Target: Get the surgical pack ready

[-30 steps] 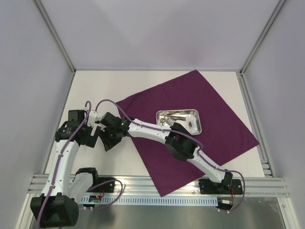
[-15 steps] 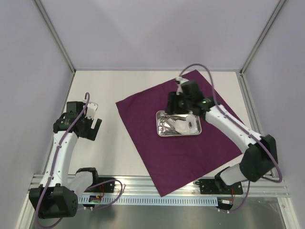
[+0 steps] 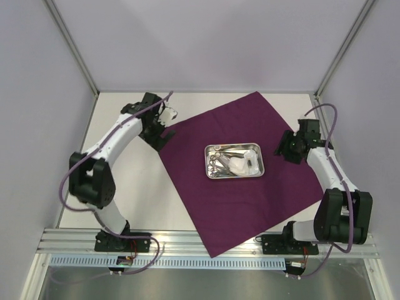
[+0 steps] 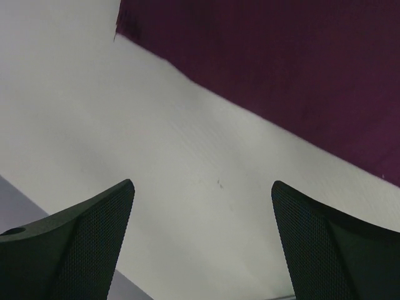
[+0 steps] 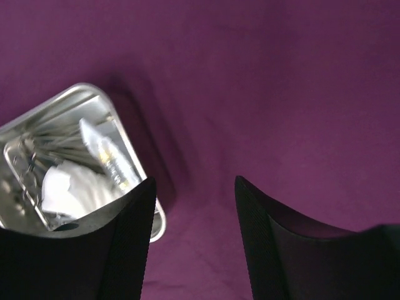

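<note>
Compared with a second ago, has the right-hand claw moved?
Yes. The right gripper has swung from left of the steel tray, across it, to its right side, over the purple cloth.

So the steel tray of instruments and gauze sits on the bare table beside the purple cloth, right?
No: the steel tray sits on the purple cloth, near its middle, not beside it on the bare table, as the top external view shows. It does hold instruments and gauze.

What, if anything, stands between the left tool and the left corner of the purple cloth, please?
Nothing visible does. The open left tool hovers beside the purple cloth, and only white table shows between it and that corner. The steel tray sits further in, mid-cloth.
</note>
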You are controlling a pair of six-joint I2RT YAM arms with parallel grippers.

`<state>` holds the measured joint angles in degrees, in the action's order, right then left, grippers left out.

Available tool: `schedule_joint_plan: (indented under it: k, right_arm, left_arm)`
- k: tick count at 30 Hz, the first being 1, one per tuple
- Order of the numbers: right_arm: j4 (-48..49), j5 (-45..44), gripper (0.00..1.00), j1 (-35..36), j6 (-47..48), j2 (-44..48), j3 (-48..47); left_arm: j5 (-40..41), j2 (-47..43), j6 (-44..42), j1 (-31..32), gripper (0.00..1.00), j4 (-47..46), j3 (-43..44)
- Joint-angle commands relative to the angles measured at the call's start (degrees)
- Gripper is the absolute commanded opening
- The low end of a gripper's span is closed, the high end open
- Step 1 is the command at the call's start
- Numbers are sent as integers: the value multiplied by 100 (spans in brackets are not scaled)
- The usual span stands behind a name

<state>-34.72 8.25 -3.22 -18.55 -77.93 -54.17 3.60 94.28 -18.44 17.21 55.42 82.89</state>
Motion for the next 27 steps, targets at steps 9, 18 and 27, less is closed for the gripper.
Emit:
schedule_joint_plan:
  k: [9,18,27]
  right_arm:
    - [791,-552,56,-1031,26,-319,416]
    - [941,-53,52,-1014,18,-337,487]
    - [625,432,51,-347,132,-275,311]
  left_arm:
    - [1001,3535,437,485,100,250,2248]
    - [871,3993,280,485,39,329,2460]
    - [800,3844,191,38,0,338,2381]
